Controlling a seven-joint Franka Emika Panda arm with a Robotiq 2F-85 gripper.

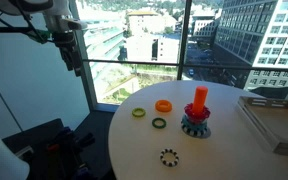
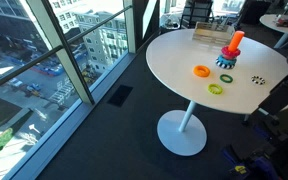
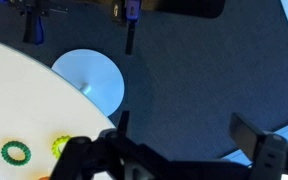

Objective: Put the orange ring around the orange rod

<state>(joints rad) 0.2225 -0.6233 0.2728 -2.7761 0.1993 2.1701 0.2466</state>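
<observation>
The orange ring [image 1: 163, 105] [image 2: 201, 71] lies flat on the round white table [image 1: 224, 155] [image 2: 179, 50]. Close beside it the orange rod [image 1: 200, 97] [image 2: 234, 42] stands upright on a red and blue gear-shaped base [image 1: 195, 125] [image 2: 227, 60]. My gripper [image 1: 75, 60] hangs high up, well off the table's edge by the window. In the wrist view the gripper [image 3: 189, 130] is open over dark carpet with nothing between its fingers [image 3: 124, 123]. The orange rod is out of the wrist view.
A yellow-green ring [image 1: 139, 113] [image 3: 60, 146], a dark green ring [image 1: 159, 123] [image 3: 16, 152] and a black-and-white ring [image 1: 169, 156] [image 2: 258, 80] lie on the table. A flat tray [image 1: 274, 122] sits beyond the rod. The table's round foot [image 3: 89, 75] [image 2: 181, 133] stands on the carpet.
</observation>
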